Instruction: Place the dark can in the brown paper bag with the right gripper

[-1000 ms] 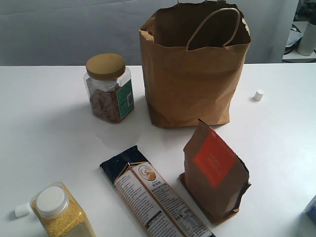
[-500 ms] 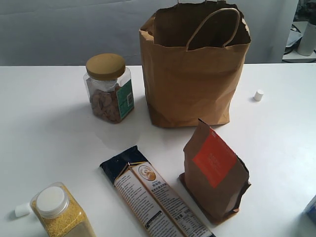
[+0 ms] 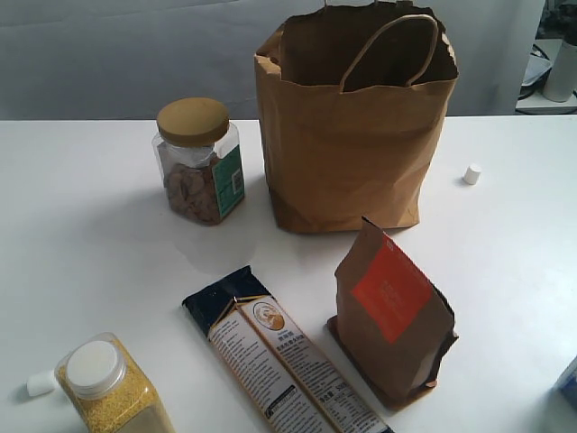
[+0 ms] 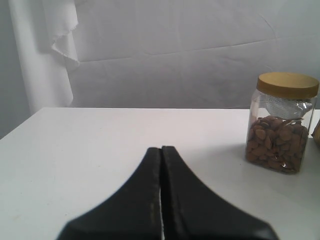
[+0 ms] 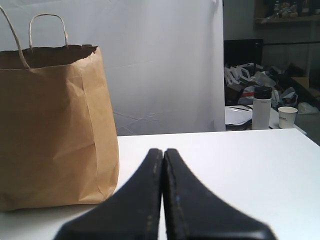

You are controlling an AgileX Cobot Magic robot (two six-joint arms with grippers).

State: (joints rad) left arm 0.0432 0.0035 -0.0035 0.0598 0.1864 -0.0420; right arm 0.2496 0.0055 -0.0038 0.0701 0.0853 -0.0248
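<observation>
Top centre of the exterior frame: brown paper bag (image 3: 352,153) upright on the white tabletop (image 3: 90,225), mouth open, one twisted loop handle leaning across the opening. Inside of the bag in shadow, contents impossible to make out. Dark can not showing in any view.

Just left of the bag, close but apart: clear jar (image 3: 198,167) with a gold lid, brown nuts inside, green label on its side. Below the bag, towards lower right: brown pouch (image 3: 392,316) with an orange label, upright and leaning a little. Lower centre: long dark packet (image 3: 279,356) flat on the tabletop, running diagonally down to the bottom edge. Bottom left corner: bottle of yellow grains (image 3: 113,388) with a white cap. Far right of the bag, well apart: small white cap (image 3: 471,174).

Over to the left wrist view: left gripper (image 4: 161,150) with jaws pressed together, nothing between them, the jar (image 4: 280,125) at the right edge of that frame.

Right wrist view: right gripper (image 5: 163,151), jaws likewise closed tight and empty, low over the tabletop, the paper bag (image 5: 55,125) filling the left of the frame, well clear of the jaws.
</observation>
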